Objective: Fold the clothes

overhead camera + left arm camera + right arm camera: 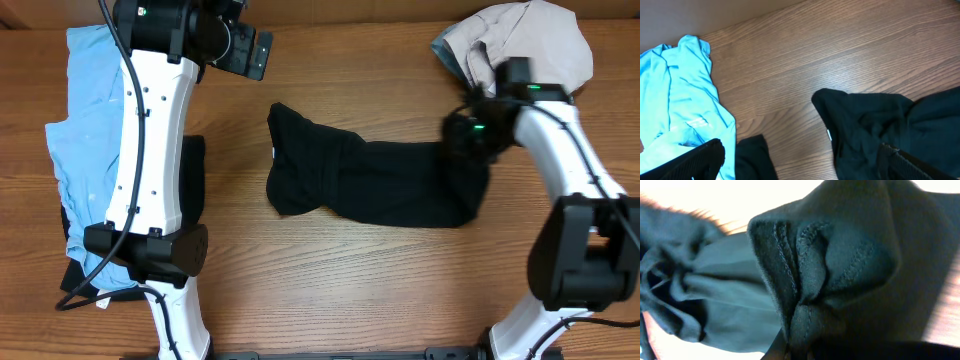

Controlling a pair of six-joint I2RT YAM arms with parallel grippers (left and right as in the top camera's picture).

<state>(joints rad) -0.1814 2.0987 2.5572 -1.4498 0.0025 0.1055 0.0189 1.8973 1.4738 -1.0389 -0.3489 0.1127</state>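
Note:
The black shirt (370, 185) lies bunched in a long strip across the middle of the table, its small white neck label (276, 153) at the left end. My right gripper (468, 135) is shut on the shirt's right end; in the right wrist view a stitched hem fold (810, 255) is pinched between the fingers. My left gripper (800, 162) is open and empty, high at the back left, over bare wood between the black shirt (880, 130) and the light blue shirt (680, 100).
The light blue shirt (85, 130) lies at the table's left, with another black piece (190, 180) under it by the left arm. A beige bundle (520, 40) sits at the back right corner, just behind my right gripper.

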